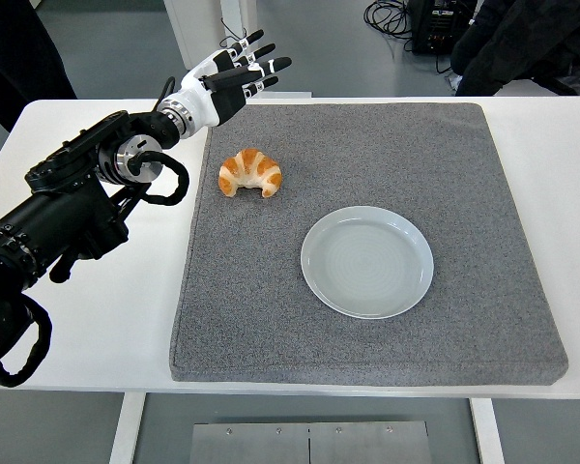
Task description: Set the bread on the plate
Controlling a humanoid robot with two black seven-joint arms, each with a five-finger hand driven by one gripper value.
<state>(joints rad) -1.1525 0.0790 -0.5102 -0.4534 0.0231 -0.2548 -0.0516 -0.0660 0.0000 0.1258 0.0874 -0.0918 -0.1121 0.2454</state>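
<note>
Your left hand (227, 79) hangs above the far left corner of the grey mat (483, 319), its fingers (267, 67) spread wide and holding nothing. The bread (250, 173) — a croissant, lying with its curved back toward that hand — sits on the mat nearer you than the hand and well apart from it. The plate (367, 261) is empty, on the near right side of the bread, with bare mat between the two.

The step in hand looks like the reach. Bring the palm down over the middle of the bread (its thickest part), not over a horn, and keep the fingers wide until they straddle it front and back. Close gently — the crust will likely flake or dent under a hard squeeze. Lift it clear of the mat before you carry it toward the plate, so it doesn't drag on the rough fabric. The white desk (97, 319) beside the mat carries nothing that would block you.
</note>
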